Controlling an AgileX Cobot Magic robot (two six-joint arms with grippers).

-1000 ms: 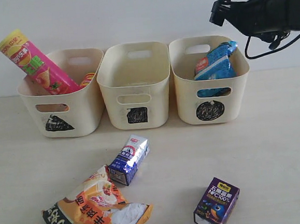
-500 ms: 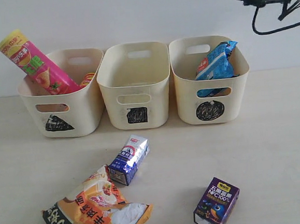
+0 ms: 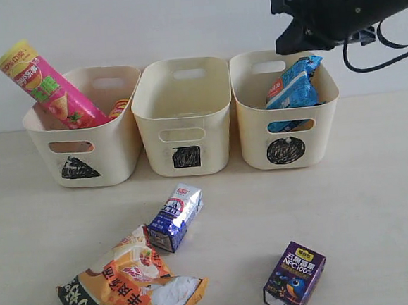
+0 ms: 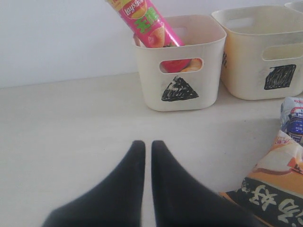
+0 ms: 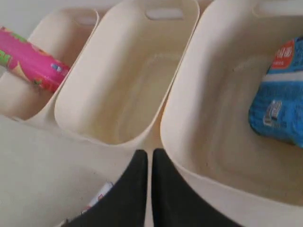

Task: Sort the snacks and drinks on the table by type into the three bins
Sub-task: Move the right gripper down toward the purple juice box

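The right gripper (image 5: 147,153), jaws pressed together and empty, hangs above the circle bin (image 3: 253,131) that holds the blue packet (image 3: 294,89). It should open wide, then come down squarely over the purple carton (image 3: 294,277) on the tabletop (image 3: 377,202). The left gripper (image 4: 147,144), likewise closed and empty, sits low.

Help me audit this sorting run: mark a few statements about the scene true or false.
The pink chip tube with a yellow lid leans in the cream plastic bin marked with a black triangle. True.
The dark purple drink carton is inside the square-marked cream bin. False: it lies on the pale beige table; nothing shows in that bin.
The blue crinkly packet sits in the circle-marked cream bin. True.
The right gripper holds the slim blue, white and silver carton. False: its jaws are shut on nothing; that carton lies on the table.
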